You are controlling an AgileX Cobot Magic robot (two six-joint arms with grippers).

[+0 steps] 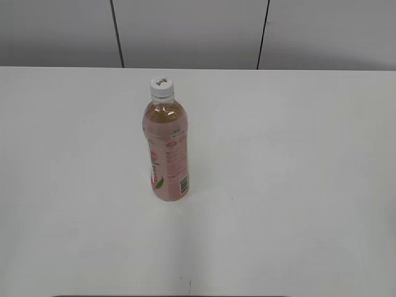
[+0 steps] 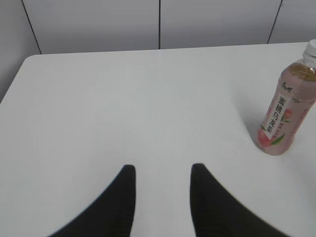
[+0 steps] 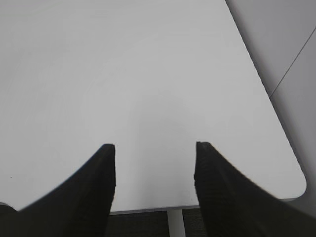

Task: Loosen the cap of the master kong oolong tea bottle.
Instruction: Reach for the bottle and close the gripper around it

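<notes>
The master kong oolong tea bottle (image 1: 166, 151) stands upright on the white table, left of centre in the exterior view, with amber tea and a pink label. Its white cap (image 1: 161, 87) with a small dark mark sits on top. The bottle also shows at the right edge of the left wrist view (image 2: 285, 109), its cap (image 2: 311, 51) cut by the frame edge. My left gripper (image 2: 163, 170) is open and empty, well to the left of the bottle. My right gripper (image 3: 155, 147) is open and empty over the table's edge. Neither gripper shows in the exterior view.
The white table (image 1: 297, 185) has a grey panelled wall (image 1: 185, 31) behind it. The right wrist view shows the table's rounded corner (image 3: 296, 182), a white table leg (image 3: 176, 223) and dark floor below.
</notes>
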